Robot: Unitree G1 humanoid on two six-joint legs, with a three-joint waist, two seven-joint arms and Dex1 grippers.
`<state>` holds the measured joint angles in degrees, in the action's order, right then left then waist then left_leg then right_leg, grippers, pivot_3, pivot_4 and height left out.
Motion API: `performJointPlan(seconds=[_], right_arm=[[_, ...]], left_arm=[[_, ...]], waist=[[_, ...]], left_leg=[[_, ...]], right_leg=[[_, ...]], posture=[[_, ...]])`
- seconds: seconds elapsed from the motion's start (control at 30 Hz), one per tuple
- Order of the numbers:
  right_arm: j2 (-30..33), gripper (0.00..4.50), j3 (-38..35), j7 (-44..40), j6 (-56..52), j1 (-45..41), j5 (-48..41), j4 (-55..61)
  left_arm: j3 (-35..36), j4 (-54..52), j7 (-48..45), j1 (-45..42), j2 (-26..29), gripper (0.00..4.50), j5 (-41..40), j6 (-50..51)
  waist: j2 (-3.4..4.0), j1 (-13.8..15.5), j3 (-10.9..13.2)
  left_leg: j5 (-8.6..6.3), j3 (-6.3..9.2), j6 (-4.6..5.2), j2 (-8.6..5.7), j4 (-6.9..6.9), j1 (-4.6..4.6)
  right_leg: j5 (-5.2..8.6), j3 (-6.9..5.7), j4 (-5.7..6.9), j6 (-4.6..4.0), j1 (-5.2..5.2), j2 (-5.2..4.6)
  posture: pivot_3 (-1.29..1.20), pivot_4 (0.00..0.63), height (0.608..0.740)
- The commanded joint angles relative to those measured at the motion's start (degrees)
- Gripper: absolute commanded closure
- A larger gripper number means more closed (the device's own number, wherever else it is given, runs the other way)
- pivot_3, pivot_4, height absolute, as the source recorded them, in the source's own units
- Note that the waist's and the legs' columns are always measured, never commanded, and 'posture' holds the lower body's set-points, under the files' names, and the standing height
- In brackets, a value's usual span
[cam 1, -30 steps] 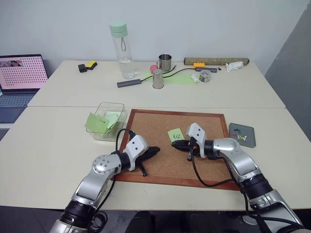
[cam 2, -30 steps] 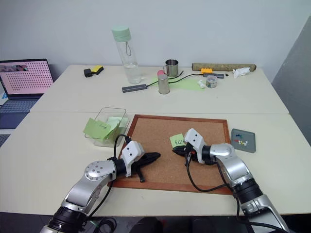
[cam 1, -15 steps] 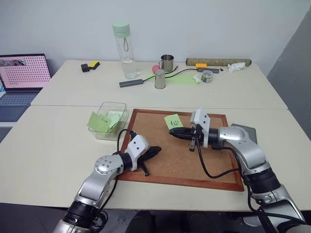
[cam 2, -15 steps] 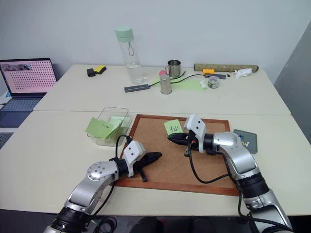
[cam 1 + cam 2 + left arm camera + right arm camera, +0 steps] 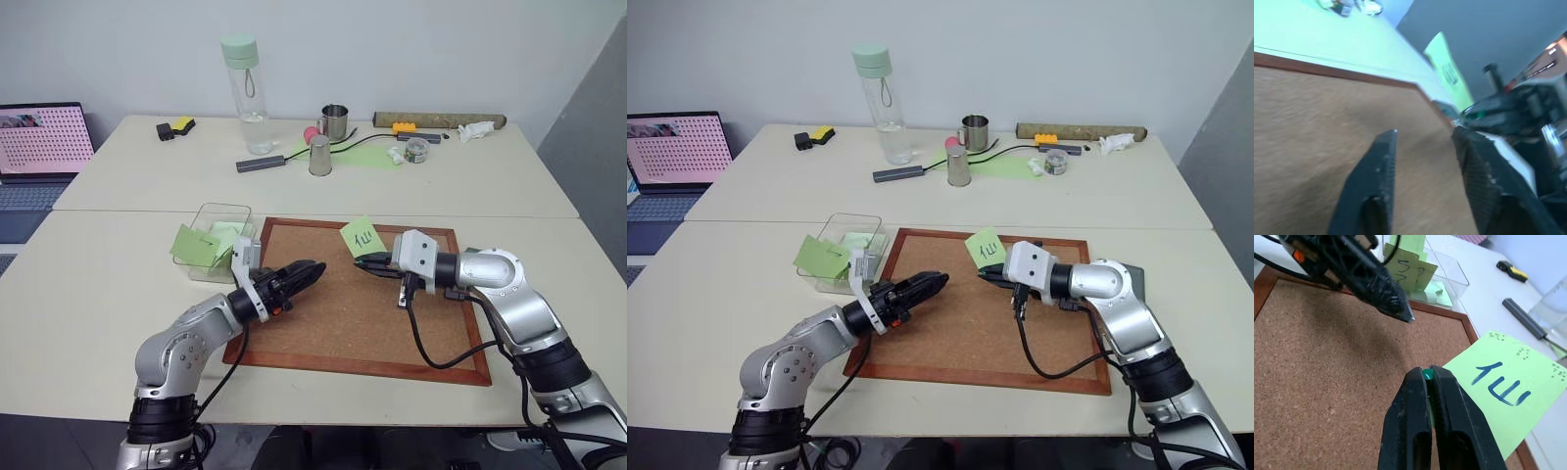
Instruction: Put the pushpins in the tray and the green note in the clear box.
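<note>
Right gripper point(image 5: 1426, 377) pinched closed on a tiny green-headed pushpin point(image 5: 1427, 375), small light green paper note point(image 5: 362, 237) hanging from it above the wood-framed cork board point(image 5: 333, 313). Left gripper point(image 5: 315, 268) parted, empty, facing the note, apart.

Tray point(image 5: 1134, 277) largely hidden behind the right arm; its contents cannot be seen. Pushpin point(image 5: 1427, 375) mostly concealed between the closed right claw point(image 5: 1428, 374) fingers. Laptop point(image 5: 44, 147) cut by frame edge.
</note>
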<state>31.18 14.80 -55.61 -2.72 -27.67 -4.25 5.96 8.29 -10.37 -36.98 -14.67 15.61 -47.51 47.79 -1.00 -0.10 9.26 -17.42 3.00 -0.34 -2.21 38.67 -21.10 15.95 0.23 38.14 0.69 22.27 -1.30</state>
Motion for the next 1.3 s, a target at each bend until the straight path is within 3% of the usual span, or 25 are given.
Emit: performJointPlan(seconds=[0.03, 0.13, 0.5, 1.1, 1.3], right_arm=[[0.0, 4.5, 0.1, 0.5, 3.8, 0.0, 1.2, 2.4], [-0.1, 4.5, 0.7, 0.4, 4.9, -0.1, 2.0, 2.5], [-0.3, 4.5, 2.0, 0.1, 7.0, -1.6, 3.3, 2.7], [-1.2, 4.5, 2.1, 0.3, 7.2, -1.6, 3.5, 2.5], [-2.0, 4.5, 1.4, 0.6, 6.2, -1.8, 2.2, 3.0]], left_arm=[[0.6, 0.1, 1.5, -2.6, -1.7, 1.6, -3.0, 1.3], [0.5, 2.8, 2.6, -4.6, -3.8, 1.08, -4.2, 1.7], [-1.0, 9.9, 4.0, -10.8, -11.1, 1.08, -3.3, -0.3], [-1.5, 10.3, 4.3, -9.6, -10.7, 4.35, -1.0, -1.6], [-1.9, 10.9, 4.6, -9.5, -11.1, 4.45, 0.3, -2.5]], waist=[[-0.02, 0.0, 0.0], [-0.02, 0.0, 0.0], [-0.07, 0.1, 0.0], [-0.07, 0.1, 0.0], [-0.08, 0.1, 0.0]], left_leg=[[0.01, 0.01, -0.01, 0.0, 0.0, -0.01], [0.08, 0.02, -0.15, -0.01, 0.0, -0.02], [0.13, 0.03, -0.24, -0.03, 0.01, -0.06], [0.13, 0.04, -0.25, -0.03, 0.02, -0.07], [0.13, 0.04, -0.25, -0.03, 0.02, -0.07]], right_leg=[[-0.01, -0.02, -0.03, 0.01, 0.0, 0.0], [-0.01, -0.01, -0.07, 0.01, -0.01, 0.0], [-0.01, -0.02, -0.09, 0.01, 0.0, 0.0], [-0.01, -0.02, -0.1, 0.0, 0.01, 0.0], [-0.01, -0.02, -0.1, 0.0, 0.01, 0.0]], posture=[[0.0, 0.15, 0.74], [0.0, 0.15, 0.74], [0.0, 0.15, 0.74], [0.0, 0.15, 0.74], [0.0, 0.15, 0.74]])
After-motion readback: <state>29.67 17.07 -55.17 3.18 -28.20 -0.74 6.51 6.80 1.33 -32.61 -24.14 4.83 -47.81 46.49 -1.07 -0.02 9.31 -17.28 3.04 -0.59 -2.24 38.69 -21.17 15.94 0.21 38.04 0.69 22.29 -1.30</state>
